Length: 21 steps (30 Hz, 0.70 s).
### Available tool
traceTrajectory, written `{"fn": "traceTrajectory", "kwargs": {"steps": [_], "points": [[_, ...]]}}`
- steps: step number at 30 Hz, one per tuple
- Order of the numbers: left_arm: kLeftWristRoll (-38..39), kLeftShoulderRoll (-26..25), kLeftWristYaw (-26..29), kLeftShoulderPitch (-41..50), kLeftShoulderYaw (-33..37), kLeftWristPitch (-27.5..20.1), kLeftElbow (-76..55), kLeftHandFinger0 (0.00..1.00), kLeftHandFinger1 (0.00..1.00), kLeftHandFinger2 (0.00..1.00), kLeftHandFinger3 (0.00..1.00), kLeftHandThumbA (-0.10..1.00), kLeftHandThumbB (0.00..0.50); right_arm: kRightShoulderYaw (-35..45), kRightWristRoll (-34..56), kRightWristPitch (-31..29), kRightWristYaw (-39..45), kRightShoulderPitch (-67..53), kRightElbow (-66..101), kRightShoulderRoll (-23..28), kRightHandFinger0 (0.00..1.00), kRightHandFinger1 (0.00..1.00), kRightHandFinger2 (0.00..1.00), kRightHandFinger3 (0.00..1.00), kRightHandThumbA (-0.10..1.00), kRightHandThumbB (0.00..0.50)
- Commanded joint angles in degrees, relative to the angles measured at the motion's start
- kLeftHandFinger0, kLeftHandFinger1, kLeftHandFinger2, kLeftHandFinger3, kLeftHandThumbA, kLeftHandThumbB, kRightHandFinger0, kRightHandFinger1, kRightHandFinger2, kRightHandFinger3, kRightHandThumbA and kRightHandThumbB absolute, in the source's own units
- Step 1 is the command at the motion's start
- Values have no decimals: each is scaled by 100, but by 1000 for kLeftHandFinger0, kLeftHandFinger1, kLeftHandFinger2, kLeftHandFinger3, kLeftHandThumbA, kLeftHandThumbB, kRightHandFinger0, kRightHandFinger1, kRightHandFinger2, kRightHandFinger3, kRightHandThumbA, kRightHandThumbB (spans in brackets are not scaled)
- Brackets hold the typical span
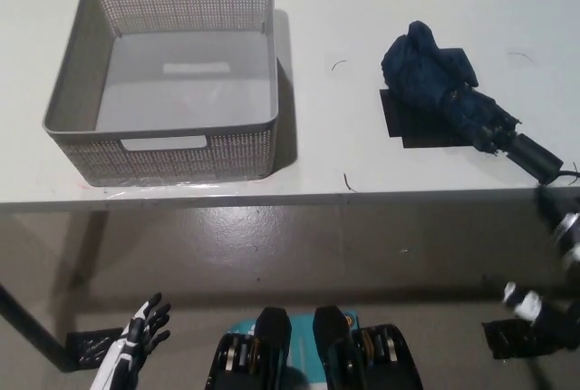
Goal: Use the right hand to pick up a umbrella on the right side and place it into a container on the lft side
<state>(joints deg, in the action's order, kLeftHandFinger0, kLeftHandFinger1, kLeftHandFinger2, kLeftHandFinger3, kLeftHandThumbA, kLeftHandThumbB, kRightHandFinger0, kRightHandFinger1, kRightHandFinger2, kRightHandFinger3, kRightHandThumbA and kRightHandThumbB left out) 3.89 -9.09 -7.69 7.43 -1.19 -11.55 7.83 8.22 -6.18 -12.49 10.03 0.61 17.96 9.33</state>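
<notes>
A folded navy umbrella (437, 82) lies on the right part of the white table (362, 9), its black handle (535, 157) pointing toward the table's right front edge. On the left stands a grey perforated basket (54, 104), with nothing inside. My black right hand (560, 218) shows blurred at the picture's right edge, just below the table's front edge and close to the umbrella's handle; its state is unclear. Low at the lower left, well below the table, my left hand (140, 331) rests with fingers spread and holds nothing.
A black tape patch (406, 125) lies under the umbrella. The table's front edge (272, 198) runs across the picture's middle, with grey floor below. More black tape marks the floor at the lower left (91, 345) and lower right (507, 336).
</notes>
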Motion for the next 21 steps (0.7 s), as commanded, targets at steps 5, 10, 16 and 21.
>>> {"fn": "traceTrajectory", "kwargs": {"steps": [5,10,16,21], "points": [[176,-126,-136,-100,-83,-427,-123,1000,1000,1000,1000,1000,225,80,-2152,2425,262,2551,908,995,1000,1000,1000,1000,1000,387],[339,-80,-232,-50,-68,-631,-135,1000,1000,1000,1000,1000,245,-284,-2255,2686,277,3680,-387,1348,1000,1000,1000,1000,1000,379],[481,-63,-321,-56,-41,-703,-101,1000,1000,1000,1000,1000,270,-909,-2330,2576,223,4821,-2398,1547,1000,1000,1000,1000,1000,425],[535,-42,-320,-31,-55,-648,-137,1000,1000,1000,1000,1000,252,-1459,-2387,2514,242,5741,-4105,1519,1000,1000,1000,1000,1000,445]]}}
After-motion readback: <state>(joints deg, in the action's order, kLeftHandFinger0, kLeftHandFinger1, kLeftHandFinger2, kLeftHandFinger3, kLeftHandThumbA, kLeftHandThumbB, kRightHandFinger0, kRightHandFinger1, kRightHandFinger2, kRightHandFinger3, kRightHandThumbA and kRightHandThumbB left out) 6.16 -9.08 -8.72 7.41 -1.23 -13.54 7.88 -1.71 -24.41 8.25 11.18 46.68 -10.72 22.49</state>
